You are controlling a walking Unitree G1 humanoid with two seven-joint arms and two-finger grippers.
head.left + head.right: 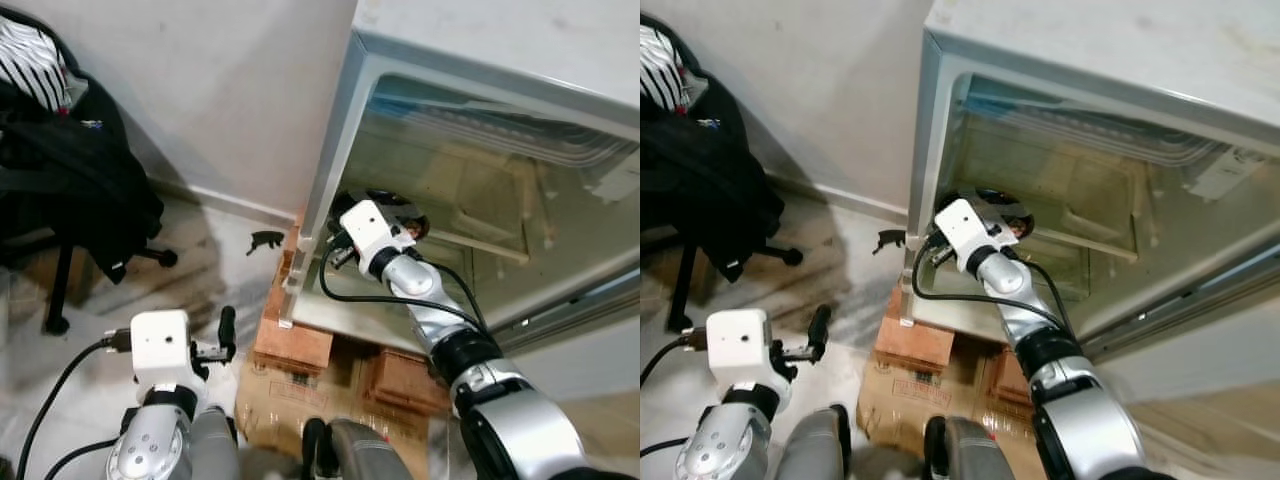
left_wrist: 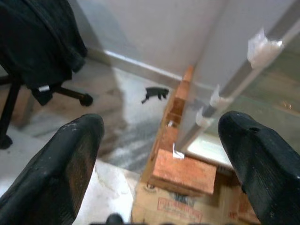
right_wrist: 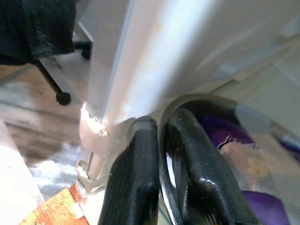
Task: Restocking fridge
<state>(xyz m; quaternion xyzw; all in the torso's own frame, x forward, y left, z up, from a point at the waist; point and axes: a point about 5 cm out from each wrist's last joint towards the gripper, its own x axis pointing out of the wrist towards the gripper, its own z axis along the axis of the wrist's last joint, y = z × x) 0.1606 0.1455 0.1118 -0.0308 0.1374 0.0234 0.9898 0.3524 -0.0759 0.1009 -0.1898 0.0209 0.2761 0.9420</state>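
Head cameras first: the fridge (image 1: 480,60) stands open, propped up on bricks (image 1: 293,345) and a cardboard box (image 1: 300,400). The right gripper (image 1: 1012,228) is reached inside, down at the near left corner of the fridge's lower compartment, right by the door frame. It's on a black bowl (image 1: 990,203) sitting in that corner; the bowl is round and sits flat with its open side up. Something reddish is in it, hard to tell what. A black cable (image 1: 370,296) loops off the right wrist in front of the fridge. The left gripper (image 1: 222,335) hovers low outside the fridge, just left of the bricks. A black office chair (image 1: 70,190) piled with dark clothes stands well left of the fridge.

Left wrist camera: the two black fingers (image 2: 70,159) are spread wide with nothing between them, aimed at the bricks and the fridge's corner.

Right wrist camera: the fingers (image 3: 136,178) are pinched together on the bowl's (image 3: 206,105) black rim. Inside the bowl there's purple packaging (image 3: 220,133) and something tan, too blurry to name.
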